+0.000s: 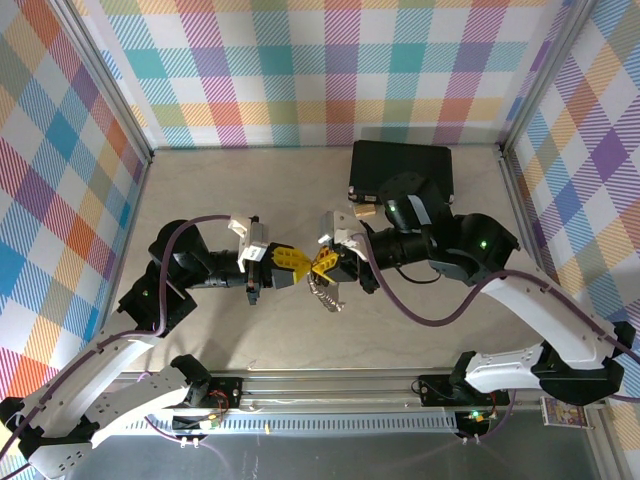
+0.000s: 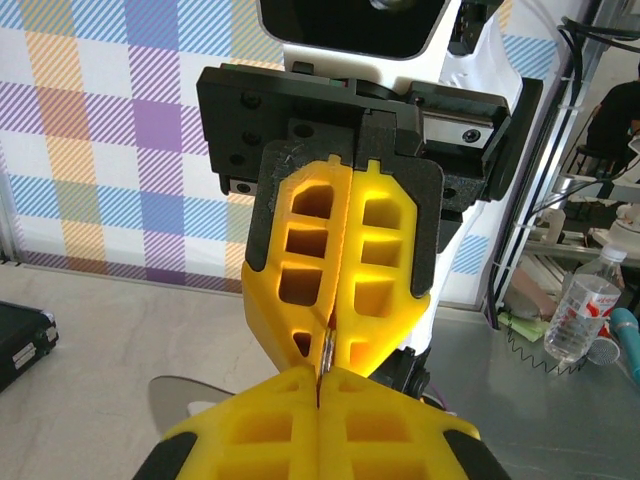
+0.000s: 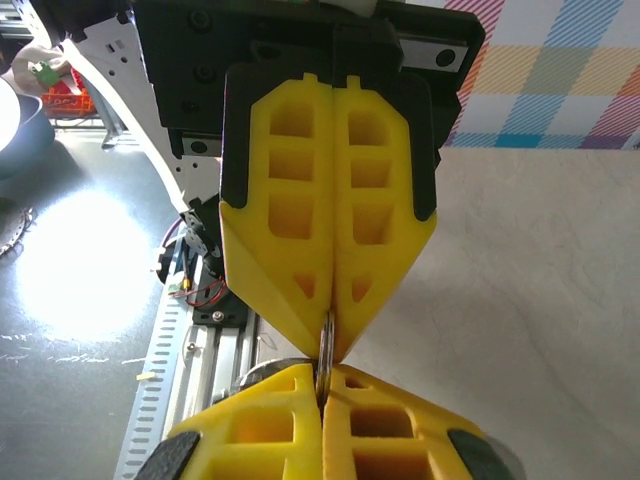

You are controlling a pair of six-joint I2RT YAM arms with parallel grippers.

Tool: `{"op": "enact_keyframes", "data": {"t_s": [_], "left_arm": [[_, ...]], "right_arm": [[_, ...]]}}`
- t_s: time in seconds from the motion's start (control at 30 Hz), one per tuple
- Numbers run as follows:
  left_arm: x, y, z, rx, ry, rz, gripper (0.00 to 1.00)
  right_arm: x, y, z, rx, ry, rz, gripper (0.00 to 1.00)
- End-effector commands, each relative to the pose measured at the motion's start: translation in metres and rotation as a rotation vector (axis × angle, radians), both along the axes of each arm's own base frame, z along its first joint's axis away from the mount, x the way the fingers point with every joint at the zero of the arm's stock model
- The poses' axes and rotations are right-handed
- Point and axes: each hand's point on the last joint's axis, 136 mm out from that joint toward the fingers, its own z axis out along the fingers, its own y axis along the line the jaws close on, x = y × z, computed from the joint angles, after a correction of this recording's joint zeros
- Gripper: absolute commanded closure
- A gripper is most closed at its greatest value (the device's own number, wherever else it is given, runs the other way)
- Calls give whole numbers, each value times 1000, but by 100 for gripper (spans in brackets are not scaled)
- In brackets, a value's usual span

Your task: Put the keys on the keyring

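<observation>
At the table's middle my two grippers meet tip to tip, the left gripper [image 1: 300, 268] coming from the left and the right gripper [image 1: 316, 266] from the right. Both are shut, and a thin silvery ring of the keyring [image 3: 326, 352] stands edge-on, pinched in the seam of each pair of fingertips. In the left wrist view the same metal edge [image 2: 327, 350] sits between the right gripper's fingers [image 2: 380, 290], just above my left gripper [image 2: 320, 385]. The rest of the keyring [image 1: 325, 293], a silver loop with chain, hangs below the right gripper [image 3: 322, 392]. The keys are hidden.
A large black case [image 1: 400, 168] lies at the back right, with a small tan block [image 1: 365, 211] in front of it beside the right arm. Checked walls close the table on three sides. The rail with the arm bases [image 1: 330, 390] runs along the near edge.
</observation>
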Motion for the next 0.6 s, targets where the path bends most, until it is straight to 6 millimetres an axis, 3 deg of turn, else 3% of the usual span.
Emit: {"op": "enact_keyframes", "data": {"t_s": [0.0,0.07,0.2,0.47,0.57], "left_arm": [[-2,5,11,-17,-64,13,100],[3,5,2,33,-69,43,99],[12,7,-16,136,-69,90,84],[22,5,-28,217,-71,110,82],[23,4,-29,216,-70,109,88]], "right_arm": [[0,0,8,30,-36,-1,100],[1,-1,5,7,-40,-2,100],[5,-1,-8,-81,-36,7,100],[6,2,-18,-164,-19,41,100],[6,4,-22,-183,-11,48,100]]}}
